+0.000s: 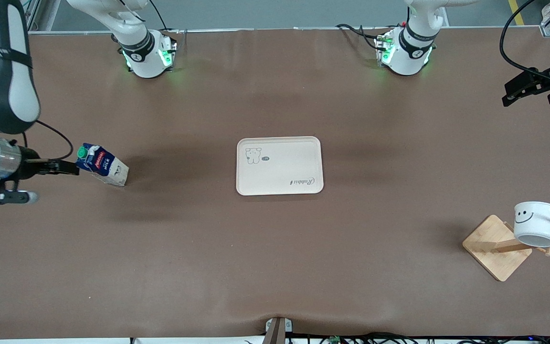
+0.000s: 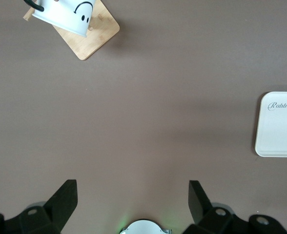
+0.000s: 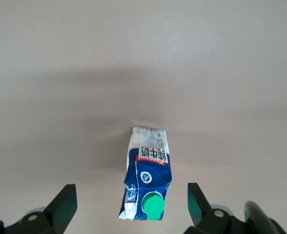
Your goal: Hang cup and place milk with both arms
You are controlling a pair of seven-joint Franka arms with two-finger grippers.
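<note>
The milk [image 1: 102, 165] stands on the table at the right arm's end, blue top and green cap up. My right gripper [image 1: 67, 167] hovers beside its top, open and not touching it. In the right wrist view the milk [image 3: 146, 178] shows between the spread fingers of my right gripper [image 3: 131, 194]. The white cup [image 1: 537, 223] with the smiley face hangs by its black handle on a wooden rack [image 1: 494, 248] at the left arm's end. My left gripper [image 1: 513, 93] is open and empty, high over the table's edge. The left wrist view shows my left gripper [image 2: 133, 190], the cup [image 2: 65, 17] and the rack [image 2: 95, 36].
A cream tray [image 1: 284, 162] with a bear drawing lies flat at the table's middle; it also shows in the left wrist view [image 2: 280, 126]. The two arm bases glow green along the table's top edge. Brown bare table lies around the tray.
</note>
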